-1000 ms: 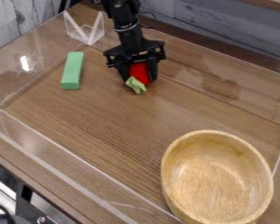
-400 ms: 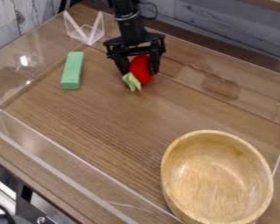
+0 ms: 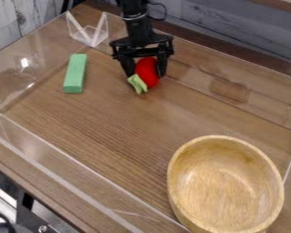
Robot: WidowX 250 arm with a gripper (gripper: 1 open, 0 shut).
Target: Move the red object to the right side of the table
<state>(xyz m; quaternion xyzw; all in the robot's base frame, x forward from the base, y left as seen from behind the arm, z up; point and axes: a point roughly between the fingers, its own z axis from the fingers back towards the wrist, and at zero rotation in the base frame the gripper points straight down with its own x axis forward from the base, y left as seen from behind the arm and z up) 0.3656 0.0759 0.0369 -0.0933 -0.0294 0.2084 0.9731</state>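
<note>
brown wood-grain table (image 3: 135, 136) fills the view, low clear acrylic walls (image 3: 39, 196) round its edges and a grey plank wall behind. here's the gripper (image 3: 142, 69), black, pointing down at the far middle of the table, jaws spread wide, one finger on each side of the red object (image 3: 145, 70). the red object sits on the wood between those fingers, its green leafy end (image 3: 138, 84) poking toward the camera; the fingers look clear of it, not squeezing. over to the left, a green rectangular block (image 3: 75, 72) lies flat, well apart from the gripper. near right corner, a round light wooden bowl (image 3: 185, 191), nothing in it, just bare grain inside. at the back, a small clear folded acrylic piece (image 3: 87, 30) stands near the arm. no labels or writing readable anywhere.
</note>
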